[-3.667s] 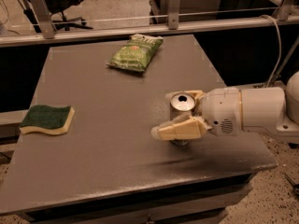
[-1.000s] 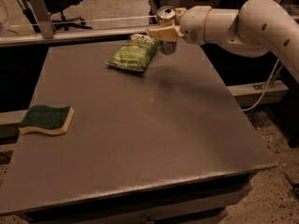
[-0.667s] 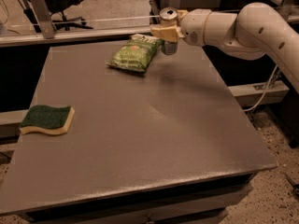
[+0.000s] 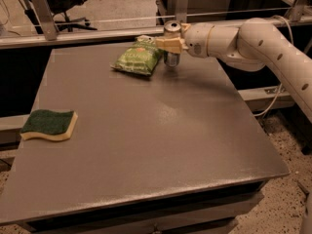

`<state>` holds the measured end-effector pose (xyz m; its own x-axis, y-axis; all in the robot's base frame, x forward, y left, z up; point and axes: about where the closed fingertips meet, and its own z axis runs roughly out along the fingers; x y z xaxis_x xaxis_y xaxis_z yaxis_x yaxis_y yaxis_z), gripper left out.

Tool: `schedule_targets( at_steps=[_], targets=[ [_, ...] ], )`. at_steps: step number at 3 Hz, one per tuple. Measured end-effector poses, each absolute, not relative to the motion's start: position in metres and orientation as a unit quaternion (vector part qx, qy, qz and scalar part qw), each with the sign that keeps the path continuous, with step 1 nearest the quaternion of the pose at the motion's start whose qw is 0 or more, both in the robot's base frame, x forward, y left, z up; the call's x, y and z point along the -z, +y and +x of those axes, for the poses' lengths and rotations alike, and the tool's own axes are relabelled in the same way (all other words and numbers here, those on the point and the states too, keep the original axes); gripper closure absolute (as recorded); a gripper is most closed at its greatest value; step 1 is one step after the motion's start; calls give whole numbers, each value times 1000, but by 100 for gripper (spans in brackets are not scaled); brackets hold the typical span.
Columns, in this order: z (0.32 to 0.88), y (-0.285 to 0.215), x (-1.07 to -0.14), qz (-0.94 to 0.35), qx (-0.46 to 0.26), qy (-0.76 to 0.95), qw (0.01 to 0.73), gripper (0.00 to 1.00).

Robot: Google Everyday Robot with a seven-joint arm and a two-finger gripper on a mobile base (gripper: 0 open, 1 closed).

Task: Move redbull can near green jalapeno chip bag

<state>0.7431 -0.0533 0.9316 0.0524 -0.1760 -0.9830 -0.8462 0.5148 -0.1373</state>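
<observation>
The redbull can (image 4: pixel 171 57) is a slim silver can with blue low on its side, upright at the far side of the grey table (image 4: pixel 146 130). My gripper (image 4: pixel 170 44) is opening on the can around its upper part, its cream fingers (image 4: pixel 168 44) across the can's front. The can's base is at or just above the table surface, right beside the green jalapeno chip bag (image 4: pixel 137 60), which lies flat to its left. The white arm reaches in from the right.
A green-and-yellow sponge (image 4: pixel 49 125) lies near the table's left edge. A metal rail (image 4: pixel 97 33) runs along the far edge of the table. An office chair stands behind it at the upper left.
My gripper has carried the can from the table's right front up to the far side beside the chip bag. In the last second it has lowered it slightly.
</observation>
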Motion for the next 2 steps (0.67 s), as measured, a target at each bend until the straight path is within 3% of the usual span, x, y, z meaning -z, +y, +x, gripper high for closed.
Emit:
schedule_targets(
  at_steps=[2],
  targets=[
    [746, -47, -913, -397, -305, 633, 590, 35]
  ],
)
